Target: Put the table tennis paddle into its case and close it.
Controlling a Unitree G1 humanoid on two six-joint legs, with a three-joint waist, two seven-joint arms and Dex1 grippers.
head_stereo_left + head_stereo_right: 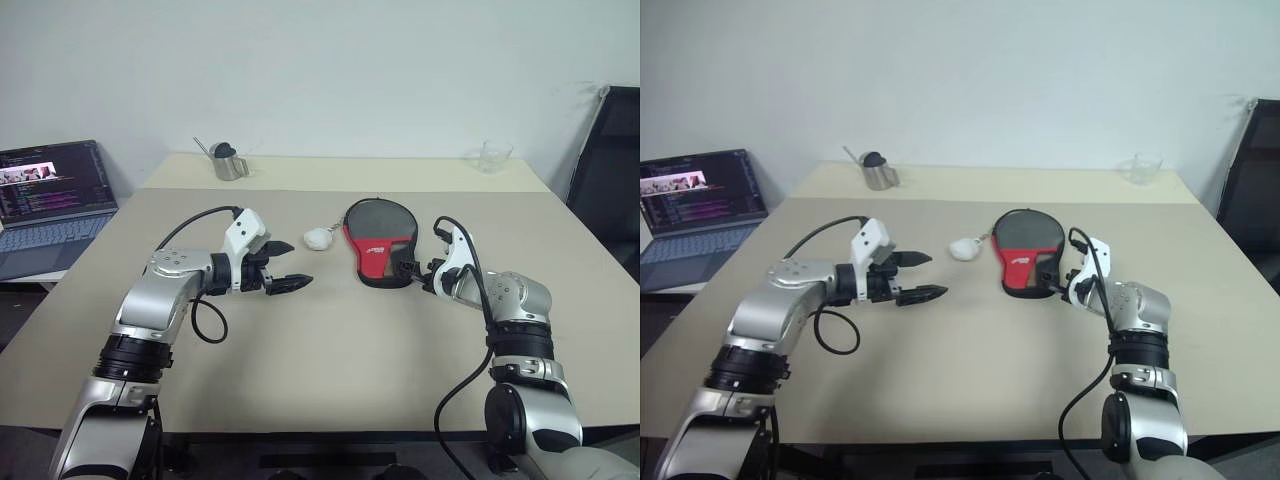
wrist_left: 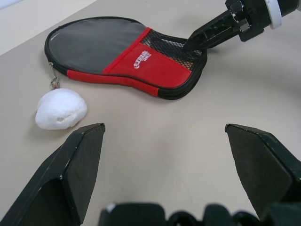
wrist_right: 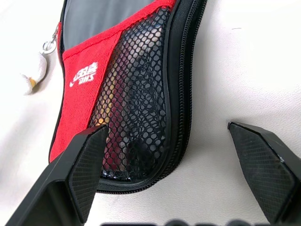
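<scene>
The case (image 1: 378,240) lies flat on the beige table, with its grey panel, red printed panel and mesh facing up. The table tennis paddle sits inside it. Its face is hidden behind the grey panel, and its striped handle shows dimly through the mesh (image 3: 113,99). My right gripper (image 1: 412,272) is open, low over the table at the case's narrow end, one finger beside the mesh and the other over bare table. My left gripper (image 1: 292,266) hangs open above the table, left of the case, holding nothing.
A white fluffy ball (image 1: 320,238) hangs on a ring from the case's zip pull, left of the case. At the back stand a metal cup (image 1: 228,162) and a glass (image 1: 494,155). A laptop (image 1: 50,200) sits far left and a black chair (image 1: 610,170) far right.
</scene>
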